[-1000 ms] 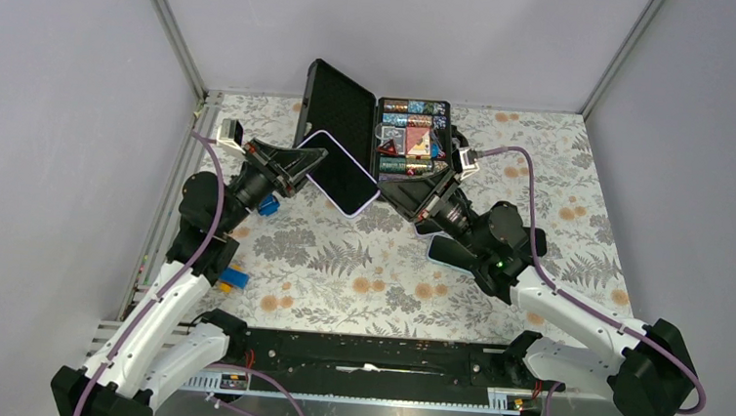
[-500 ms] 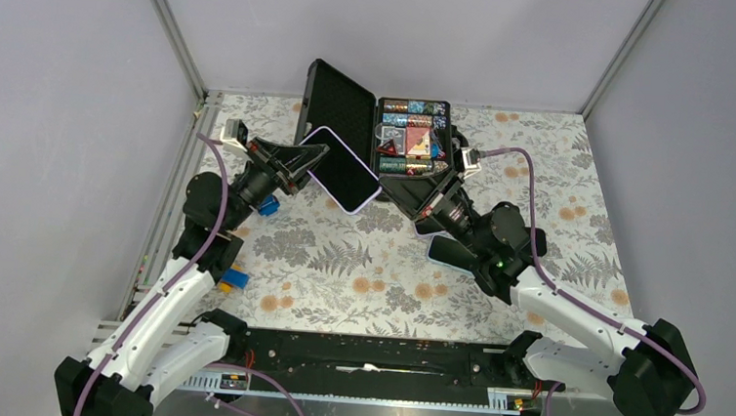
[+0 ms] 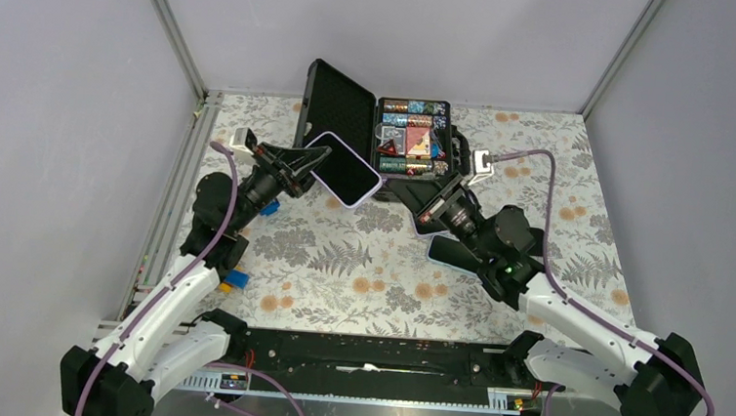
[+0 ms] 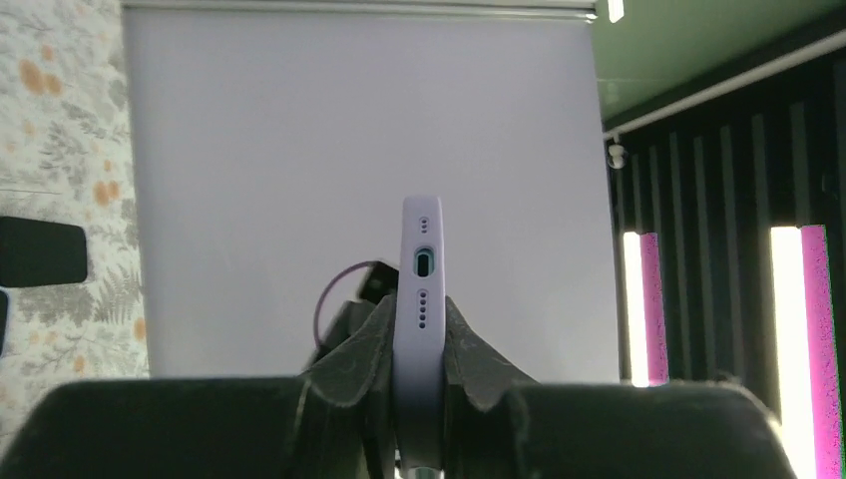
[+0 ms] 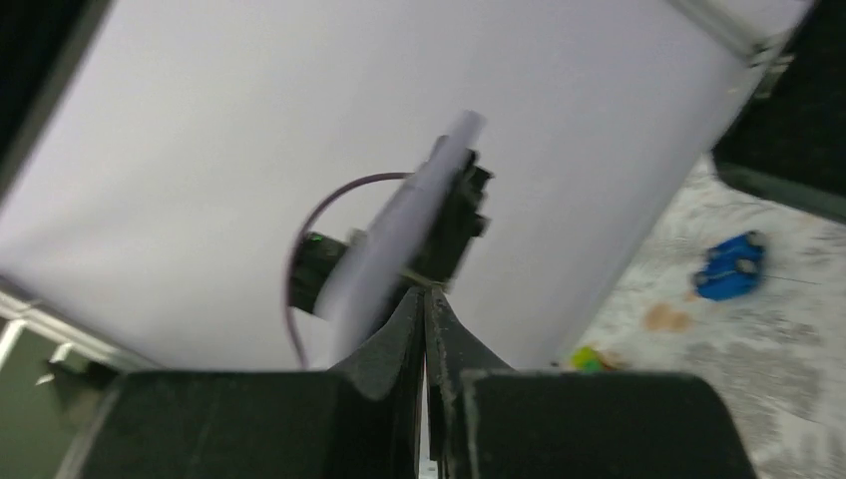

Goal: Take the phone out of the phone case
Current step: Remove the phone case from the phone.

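The left gripper (image 4: 420, 334) was clenched on the lower end of the lilac phone case (image 4: 422, 261), one dark finger pressed against each broad face, so that in the left wrist view the case stood edge-on between them with its port and two rows of small holes facing the camera. From above, the phone (image 3: 343, 168) sat inside that case with its black screen turned up and a thin lilac rim showing around it, held tilted in the air over the far left part of the table (image 3: 360, 266) rather than resting on it. The right gripper (image 5: 425, 295) was closed with nothing between its fingers, the two tips meeting in a point, and it stood apart from the phone, just in front of the open black hard case (image 3: 337, 103) at the far middle of the table. In the right wrist view, which was blurred, the cased phone appeared as a pale slanted strip beyond the closed tips, not touching them. The hard case's lid stood raised on the left, and its right half held rows of small colourful items (image 3: 410, 133). A dark flat slab with a pale edge (image 3: 451, 254) lay on the flowered cloth under the right arm. A small blue object (image 3: 267, 206) lay beneath the left arm, and a blue and orange piece (image 3: 233, 279) lay nearer its base.
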You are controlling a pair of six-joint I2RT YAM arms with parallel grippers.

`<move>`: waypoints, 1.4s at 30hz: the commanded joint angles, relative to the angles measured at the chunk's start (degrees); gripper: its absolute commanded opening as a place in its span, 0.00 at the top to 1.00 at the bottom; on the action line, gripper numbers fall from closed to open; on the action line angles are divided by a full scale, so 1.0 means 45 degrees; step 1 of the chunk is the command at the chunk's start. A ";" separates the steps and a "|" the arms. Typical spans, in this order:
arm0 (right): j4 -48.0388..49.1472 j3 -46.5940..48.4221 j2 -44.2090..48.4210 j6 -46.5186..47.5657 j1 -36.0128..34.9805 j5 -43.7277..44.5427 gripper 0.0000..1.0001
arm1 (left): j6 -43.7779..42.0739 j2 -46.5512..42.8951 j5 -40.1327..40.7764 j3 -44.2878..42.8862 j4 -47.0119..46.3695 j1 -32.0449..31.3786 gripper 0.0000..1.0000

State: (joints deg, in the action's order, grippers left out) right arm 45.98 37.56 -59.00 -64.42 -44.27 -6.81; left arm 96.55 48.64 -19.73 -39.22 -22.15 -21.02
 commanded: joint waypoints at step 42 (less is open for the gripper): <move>0.2113 0.0465 -0.0253 -0.1617 0.0071 -0.1307 0.49 | 0.0115 -0.0608 -0.0185 -0.0335 -0.1057 -0.0154 1.00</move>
State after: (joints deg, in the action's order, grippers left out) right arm 52.56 37.56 -60.51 -69.60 -44.18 -14.06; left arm 95.94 47.22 -20.80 -39.24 -22.79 -21.74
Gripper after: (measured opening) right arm 0.538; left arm 0.139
